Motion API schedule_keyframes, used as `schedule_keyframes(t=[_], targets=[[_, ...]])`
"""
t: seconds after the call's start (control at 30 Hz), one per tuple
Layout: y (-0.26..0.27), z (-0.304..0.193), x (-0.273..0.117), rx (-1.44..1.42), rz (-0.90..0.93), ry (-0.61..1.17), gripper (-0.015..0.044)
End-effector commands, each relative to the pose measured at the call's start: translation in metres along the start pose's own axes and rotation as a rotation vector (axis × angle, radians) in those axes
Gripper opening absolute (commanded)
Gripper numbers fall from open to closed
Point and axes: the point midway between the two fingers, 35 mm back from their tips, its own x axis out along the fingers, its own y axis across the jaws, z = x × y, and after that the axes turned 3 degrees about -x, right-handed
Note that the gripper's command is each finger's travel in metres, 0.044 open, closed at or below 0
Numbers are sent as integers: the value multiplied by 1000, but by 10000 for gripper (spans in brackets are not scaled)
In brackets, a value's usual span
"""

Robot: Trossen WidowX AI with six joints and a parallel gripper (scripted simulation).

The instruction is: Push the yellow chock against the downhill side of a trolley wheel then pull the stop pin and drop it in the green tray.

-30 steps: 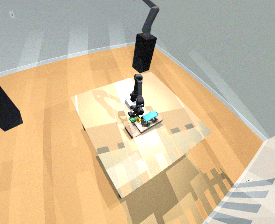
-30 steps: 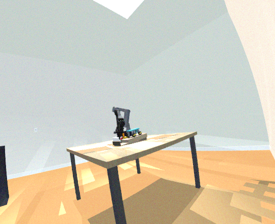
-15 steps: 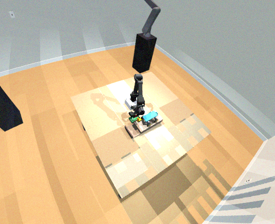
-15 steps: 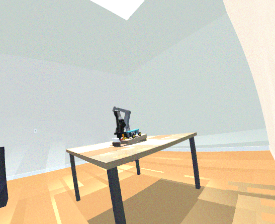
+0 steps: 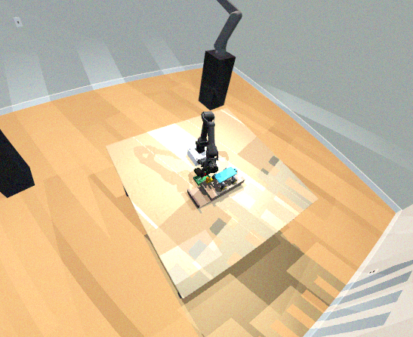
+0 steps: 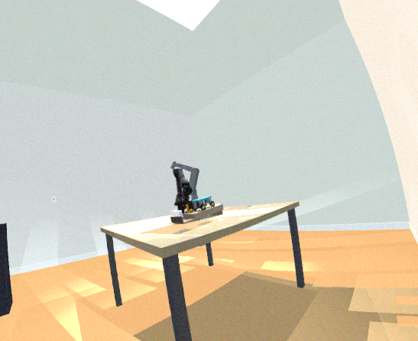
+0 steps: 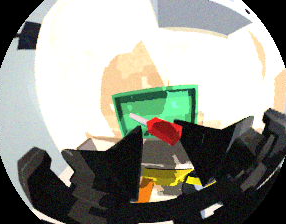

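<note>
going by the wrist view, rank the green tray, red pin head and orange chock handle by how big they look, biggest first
1. green tray
2. red pin head
3. orange chock handle

In the wrist view, trolley wheels [image 7: 191, 187] and chock base mostly hidden behind the 2 black fingers.

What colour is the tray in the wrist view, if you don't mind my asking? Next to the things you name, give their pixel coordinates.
The tray [image 5: 197, 180] [image 7: 186, 91] is green; the wrist view shows it best.
</note>
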Motion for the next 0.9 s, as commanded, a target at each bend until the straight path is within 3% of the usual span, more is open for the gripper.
schedule_keyframes(t=[0.0,0.87], targets=[[-2,1,2,6,2,-5,190],[-12,3,10,6,2,-5,190]])
